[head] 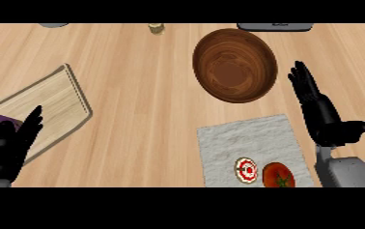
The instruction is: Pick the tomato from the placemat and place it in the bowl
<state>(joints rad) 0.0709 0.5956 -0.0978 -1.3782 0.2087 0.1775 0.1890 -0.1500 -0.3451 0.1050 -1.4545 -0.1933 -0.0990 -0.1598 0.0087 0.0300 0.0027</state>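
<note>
A tomato [279, 175] sits at the near right corner of a pale placemat [246, 138] on a wooden counter [143, 102]. A small red-and-white disc [245, 169] lies just beside it to the left, on the same placemat. Just off the placemat's right edge, the robot's right hand [324, 117] is held with fingers straight and pointing away, holding nothing and clear of the tomato. Well left of the placemat, the left hand [16, 146] rests open with fingers up, also holding nothing, at the near end of a board [53, 100]. Just past the placemat's far edge lies a brown wooden bowl [235, 64]. Farther still from the placemat, along the counter's far side, are a dark slab [275, 26] behind the bowl, a small jar [157, 28] and a grey object [53, 24].
</note>
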